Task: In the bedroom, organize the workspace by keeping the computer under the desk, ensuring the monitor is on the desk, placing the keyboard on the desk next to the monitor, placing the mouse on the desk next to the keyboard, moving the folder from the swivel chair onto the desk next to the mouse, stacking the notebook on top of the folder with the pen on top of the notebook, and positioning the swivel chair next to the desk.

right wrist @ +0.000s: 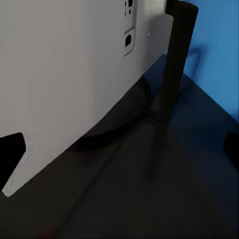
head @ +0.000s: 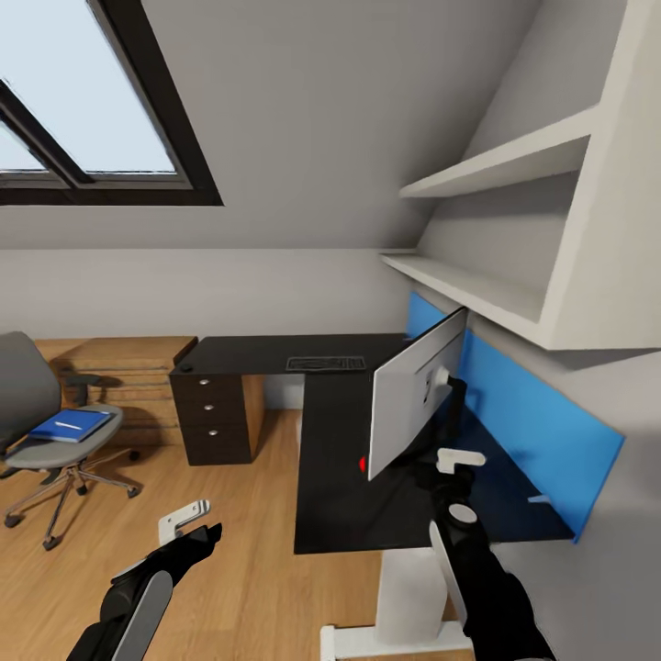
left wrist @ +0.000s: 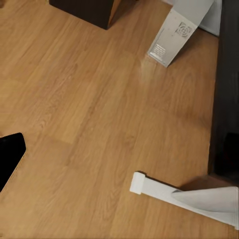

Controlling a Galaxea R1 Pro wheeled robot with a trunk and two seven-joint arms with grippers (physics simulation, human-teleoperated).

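Head view: sloped skylit room, wood floor (head: 239, 569), black L-shaped tabletop (head: 340, 496) carrying monitor (head: 413, 404) and keyboard (head: 325, 364). Swivel chair (head: 46, 431) holds folder (head: 69, 425). Left claw (head: 188, 528) and right claw (head: 450, 459): grip state cannot be told.

Monitor (head: 415, 393): back faces the head camera, screen side hidden.
Red object (head: 362, 464): a sliver beside the monitor's lower corner, mostly hidden, too small to identify.
Right gripper (head: 439, 459): mostly in plain view by the monitor, jaw state unclear.
Keyboard (head: 325, 364): keys too small to make out.
Swivel chair (head: 46, 431): backrest cut by the picture's left edge.
Computer (left wrist: 174, 35): top cropped in the left wrist view.
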